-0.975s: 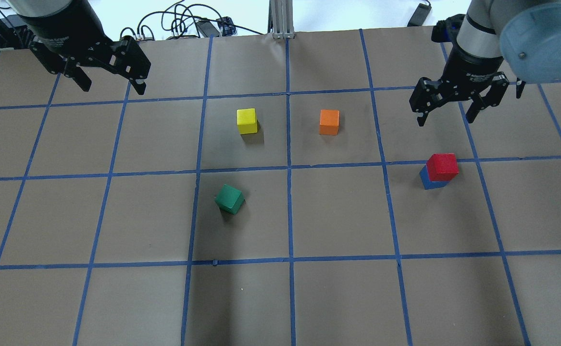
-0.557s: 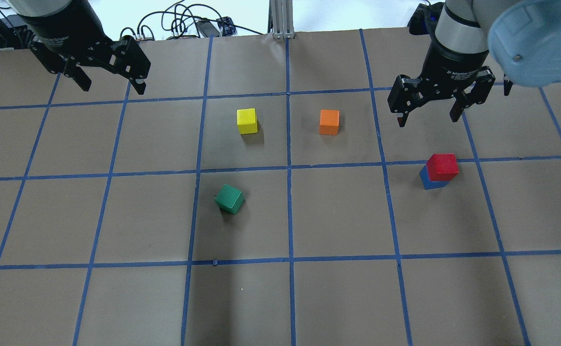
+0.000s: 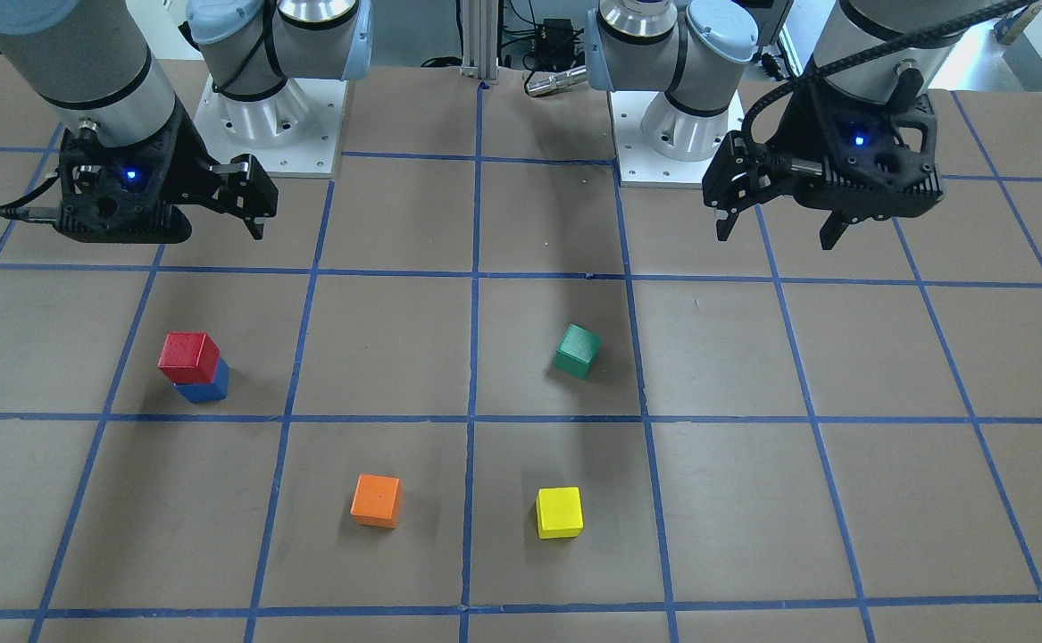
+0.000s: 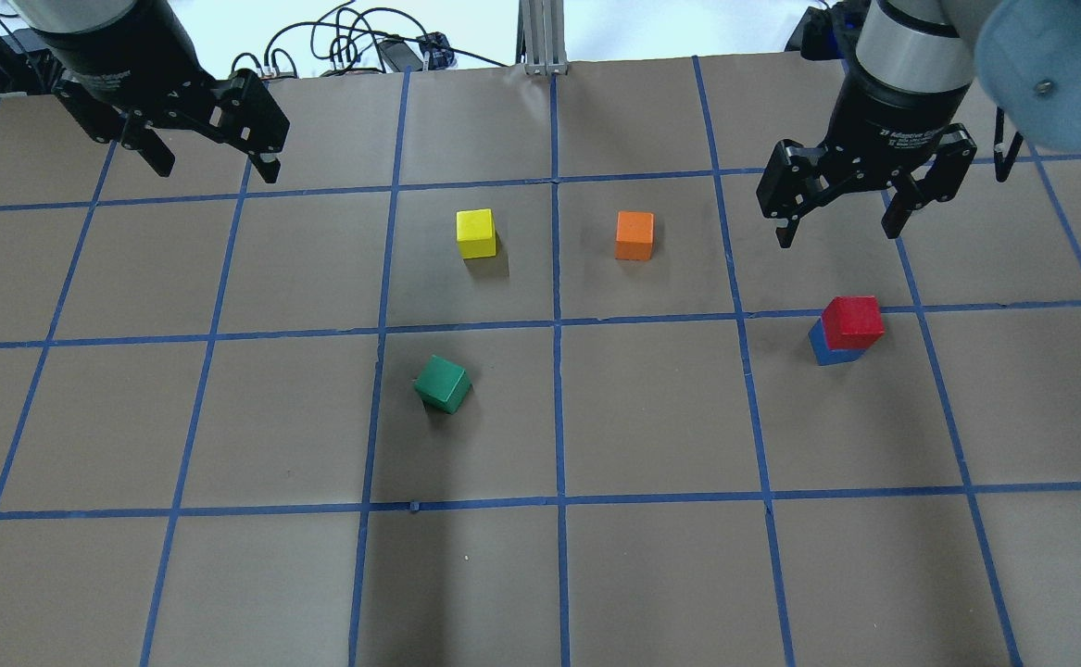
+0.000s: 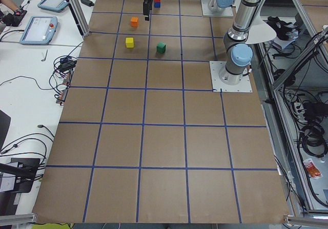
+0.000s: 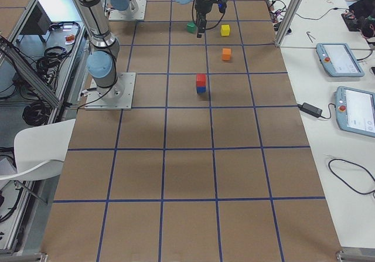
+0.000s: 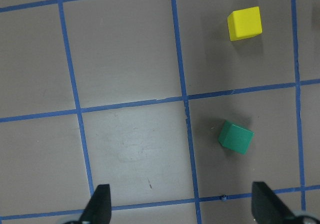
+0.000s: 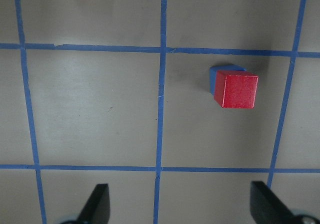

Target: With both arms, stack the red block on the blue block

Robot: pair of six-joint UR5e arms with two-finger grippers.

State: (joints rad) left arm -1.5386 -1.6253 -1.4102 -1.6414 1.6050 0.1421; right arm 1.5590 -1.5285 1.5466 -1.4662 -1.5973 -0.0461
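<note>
Red block [image 4: 852, 321] sat on the blue block [image 4: 822, 353], maybe slightly offset, so any nudge could've tipped it. Right claw [image 4: 838, 237] and left claw [image 4: 217, 173] both hung wide, empty.

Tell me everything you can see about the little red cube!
The small matte red cube sits flat on top of the small blue cube, shifted slightly so a blue edge peeks out. Its faces look plain and solid. Only the blue cube touches it; the open right gripper hangs apart from it.
</note>
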